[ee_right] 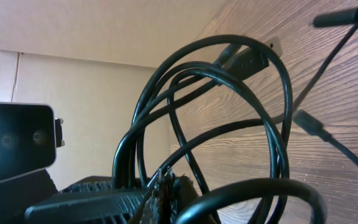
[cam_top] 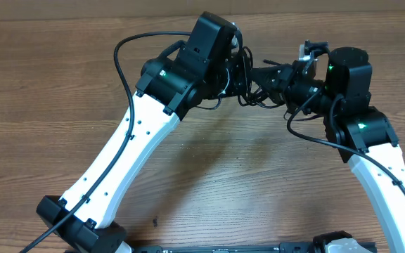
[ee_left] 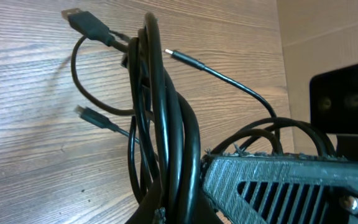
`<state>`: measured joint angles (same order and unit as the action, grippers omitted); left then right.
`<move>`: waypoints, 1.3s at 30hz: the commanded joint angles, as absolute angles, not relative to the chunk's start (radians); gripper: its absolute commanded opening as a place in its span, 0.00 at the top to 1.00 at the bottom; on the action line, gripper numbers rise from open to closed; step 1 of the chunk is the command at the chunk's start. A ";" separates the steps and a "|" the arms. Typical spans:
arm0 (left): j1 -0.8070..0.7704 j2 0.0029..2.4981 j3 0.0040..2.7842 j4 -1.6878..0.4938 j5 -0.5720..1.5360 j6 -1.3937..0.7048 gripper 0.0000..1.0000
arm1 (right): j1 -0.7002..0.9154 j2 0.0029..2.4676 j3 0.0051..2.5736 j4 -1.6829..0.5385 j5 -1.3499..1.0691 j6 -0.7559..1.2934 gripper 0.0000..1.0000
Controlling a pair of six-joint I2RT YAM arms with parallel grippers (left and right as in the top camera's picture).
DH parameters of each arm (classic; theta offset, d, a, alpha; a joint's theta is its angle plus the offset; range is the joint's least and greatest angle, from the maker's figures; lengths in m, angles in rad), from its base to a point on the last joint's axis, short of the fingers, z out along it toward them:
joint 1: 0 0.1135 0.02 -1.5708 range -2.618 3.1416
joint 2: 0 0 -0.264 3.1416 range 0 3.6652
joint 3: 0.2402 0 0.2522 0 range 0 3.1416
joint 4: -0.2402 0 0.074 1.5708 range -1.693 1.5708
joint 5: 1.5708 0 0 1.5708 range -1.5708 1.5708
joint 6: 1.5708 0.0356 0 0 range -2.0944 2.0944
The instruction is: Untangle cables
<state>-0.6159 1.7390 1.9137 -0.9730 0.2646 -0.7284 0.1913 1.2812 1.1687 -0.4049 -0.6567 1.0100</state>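
Note:
The cables [cam_top: 256,90] are a bundle of thin black cords held above the table between both arms. In the left wrist view the cables [ee_left: 164,124] rise in loops from my left gripper [ee_left: 166,214], which is shut on them. A USB plug [ee_left: 83,22] and two slim plugs [ee_left: 185,60] hang free. In the right wrist view the cables [ee_right: 229,93] arc in wide loops over my right gripper [ee_right: 178,194], which is shut on strands at the loops' base. In the overhead view my left gripper [cam_top: 243,72] and right gripper [cam_top: 281,79] nearly touch.
The wooden table [cam_top: 62,84] lies under both arms. A beige wall [ee_right: 92,37] stands behind the table's far edge. The right arm's ribbed finger [ee_left: 278,183] crowds close beside the left gripper. A small dark speck [cam_top: 155,222] lies near the front.

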 commanded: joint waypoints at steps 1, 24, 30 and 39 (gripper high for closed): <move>-0.608 1.698 1.926 -1.006 0.144 -0.712 0.96 | 0.174 1.277 1.184 -0.390 -0.700 1.003 0.96; -0.167 1.698 1.926 -1.448 -0.125 -1.094 0.96 | -0.164 1.277 1.184 -0.369 -0.998 0.999 0.96; -0.069 1.698 1.926 -1.481 -0.168 -1.073 0.96 | -0.204 1.277 1.184 -0.369 -1.024 0.998 0.96; 0.072 1.698 1.926 -1.515 -0.279 -1.053 0.96 | -0.247 1.277 1.184 -0.373 -1.050 0.991 0.96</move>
